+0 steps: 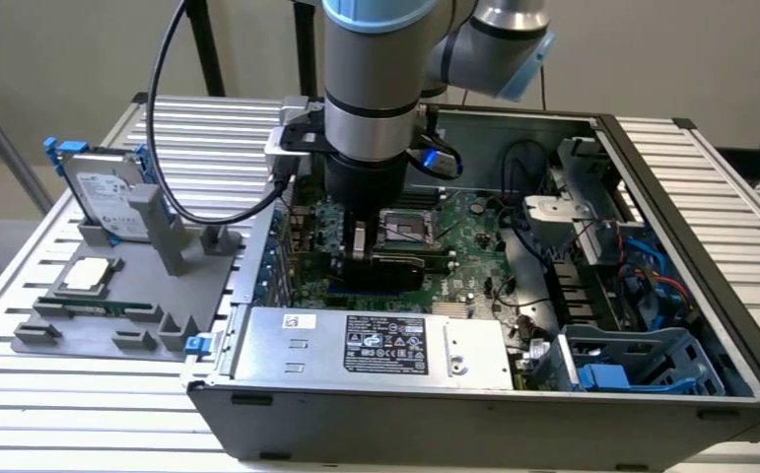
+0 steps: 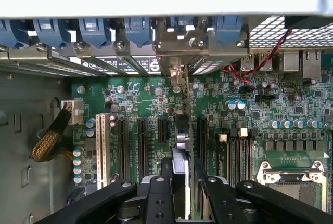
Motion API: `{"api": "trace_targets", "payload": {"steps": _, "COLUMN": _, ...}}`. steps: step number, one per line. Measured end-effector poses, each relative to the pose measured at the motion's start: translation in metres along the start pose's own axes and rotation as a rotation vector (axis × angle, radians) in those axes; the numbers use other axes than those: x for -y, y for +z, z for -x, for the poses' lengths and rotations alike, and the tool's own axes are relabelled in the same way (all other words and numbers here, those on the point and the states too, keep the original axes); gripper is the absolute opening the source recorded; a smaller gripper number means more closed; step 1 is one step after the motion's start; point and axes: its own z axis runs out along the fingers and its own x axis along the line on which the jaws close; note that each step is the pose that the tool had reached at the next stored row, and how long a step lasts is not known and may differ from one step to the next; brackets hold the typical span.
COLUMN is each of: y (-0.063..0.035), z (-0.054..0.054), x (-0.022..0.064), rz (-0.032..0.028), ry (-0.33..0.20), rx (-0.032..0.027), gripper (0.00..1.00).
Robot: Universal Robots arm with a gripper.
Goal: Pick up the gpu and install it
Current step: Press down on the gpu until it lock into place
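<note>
The gpu (image 2: pixel 181 146) stands on edge between the fingers (image 2: pixel 159 198) of the gripper (image 2: pixel 182 193), which pinch it from both sides, low over the motherboard (image 2: pixel 239 130) among its slots, inside the open computer case (image 1: pixel 695 197).

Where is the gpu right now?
The gpu stands on edge between the gripper fingers, over the motherboard's expansion slots inside the open computer case, near the middle of the exterior view.
</note>
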Motion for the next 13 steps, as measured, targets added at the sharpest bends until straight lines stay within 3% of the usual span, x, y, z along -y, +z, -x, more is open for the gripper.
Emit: {"api": "trace_targets", "payload": {"steps": 13, "y": 0.0003, "z": 0.0002, "x": 0.0000, "rz": 0.0003, "ry": 0.000, "rx": -0.0007, "gripper": 0.00}}
